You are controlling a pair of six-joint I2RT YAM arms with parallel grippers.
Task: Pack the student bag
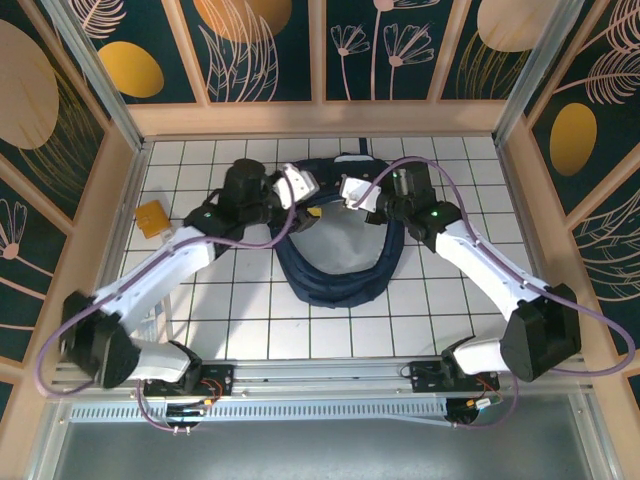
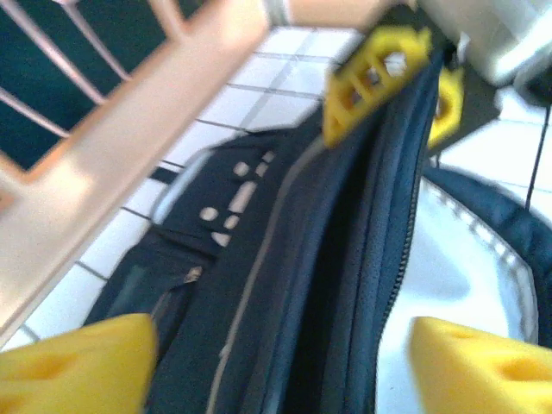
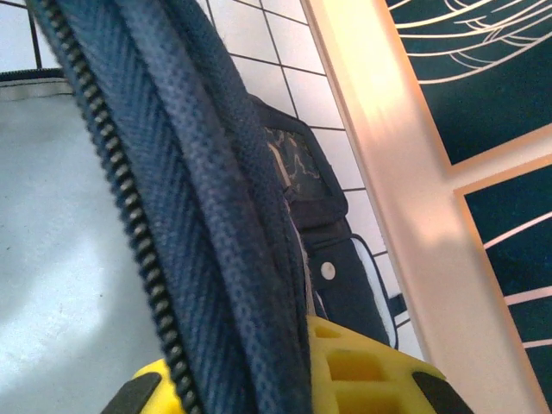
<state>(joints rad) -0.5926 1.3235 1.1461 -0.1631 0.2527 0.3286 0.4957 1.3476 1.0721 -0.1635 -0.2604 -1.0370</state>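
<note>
Student bag [image 1: 335, 292]: lies open at mid-table [image 1: 450, 300], pale lining upward. Right gripper [image 3: 267, 384]: clenched on the zippered rim at the bag's far right. Left gripper [image 2: 285, 362]: released, its fingers [image 2: 78, 362] wide to either side of the far-left rim. The step in hand is judged to be spreading the mouth. To do it well, seat the left jaws squarely over the rim seam, then draw both sides apart evenly, lest fabric slip. Orange-yellow packet [image 1: 153, 219]: well apart, left of the bag.
</note>
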